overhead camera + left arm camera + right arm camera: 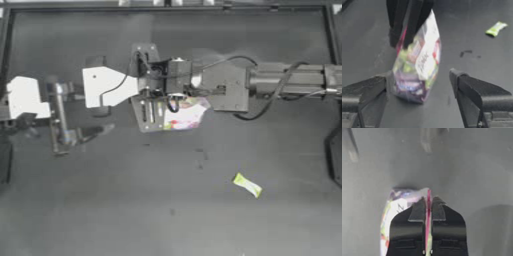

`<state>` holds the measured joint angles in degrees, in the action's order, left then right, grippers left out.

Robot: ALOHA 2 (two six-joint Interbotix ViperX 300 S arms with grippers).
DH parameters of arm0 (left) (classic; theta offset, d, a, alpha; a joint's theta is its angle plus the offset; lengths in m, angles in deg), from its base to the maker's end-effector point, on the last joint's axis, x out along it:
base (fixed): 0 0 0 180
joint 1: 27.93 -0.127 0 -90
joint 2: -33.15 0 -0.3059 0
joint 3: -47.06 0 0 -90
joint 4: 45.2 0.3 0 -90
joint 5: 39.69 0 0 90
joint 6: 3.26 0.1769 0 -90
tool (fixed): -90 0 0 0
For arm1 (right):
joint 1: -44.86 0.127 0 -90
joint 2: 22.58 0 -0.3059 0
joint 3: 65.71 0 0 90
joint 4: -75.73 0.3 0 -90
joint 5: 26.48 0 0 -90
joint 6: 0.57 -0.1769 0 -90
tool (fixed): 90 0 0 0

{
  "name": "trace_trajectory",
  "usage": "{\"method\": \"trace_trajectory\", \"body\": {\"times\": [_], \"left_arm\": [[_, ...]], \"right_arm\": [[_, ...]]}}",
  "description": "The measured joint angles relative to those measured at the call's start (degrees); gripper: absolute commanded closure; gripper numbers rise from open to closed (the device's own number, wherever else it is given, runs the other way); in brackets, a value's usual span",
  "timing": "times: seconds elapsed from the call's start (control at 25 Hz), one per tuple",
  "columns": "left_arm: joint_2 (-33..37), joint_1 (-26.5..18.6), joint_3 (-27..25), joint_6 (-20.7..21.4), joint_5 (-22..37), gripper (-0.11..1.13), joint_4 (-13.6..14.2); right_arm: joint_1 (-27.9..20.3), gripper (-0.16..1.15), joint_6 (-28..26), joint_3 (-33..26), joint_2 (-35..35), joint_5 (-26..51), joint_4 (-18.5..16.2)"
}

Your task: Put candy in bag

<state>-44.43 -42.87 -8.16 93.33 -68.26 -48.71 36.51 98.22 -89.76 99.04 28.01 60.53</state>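
Here, the clear plastic zip bag [418, 67] with multicoloured sweets inside hangs pinched.
Right gripper [428, 203] fingers clench its pink rim; left gripper [420, 82] fingers spread wide, still short of it; the yellow-green wrapped candy [247, 184] lies apart on the dark table [100, 210].

Soft, even overhead light; the table [100, 200] shows pale glare. The bag [417, 65] is motion-blurred, and faint shadows lie under the arms.

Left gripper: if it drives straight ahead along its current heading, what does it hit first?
Most likely the bag, which hangs ahead of its open fingers, pinched at the pink rim by the right gripper. The candy lies off to the side.
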Motion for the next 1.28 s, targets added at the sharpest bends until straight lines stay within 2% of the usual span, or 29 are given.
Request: {"method": "trace_trajectory", "body": {"times": [0.12, 0.32, 0.8, 1.28], "left_arm": [[-2.8, -0.4, 1.3, 1.9, -2.8, 0.06, 0.0], [-4.0, -1.3, 1.7, 2.5, -5.5, 0.06, -0.7], [-8.8, -2.4, 2.7, 2.5, -6.2, 0.07, -1.5], [-9.1, -3.3, 3.0, 2.5, -6.2, 0.07, -1.5]], "right_arm": [[0.0, 0.84, 0.0, 0.3, -0.1, -0.4, 0.1], [-0.1, 0.85, -0.1, 1.6, -0.9, -1.5, 0.1], [-0.4, 0.85, -0.3, 2.5, -1.1, -2.9, 0.4], [-0.5, 0.85, -0.3, 2.7, -1.1, -3.5, 0.8]]}}
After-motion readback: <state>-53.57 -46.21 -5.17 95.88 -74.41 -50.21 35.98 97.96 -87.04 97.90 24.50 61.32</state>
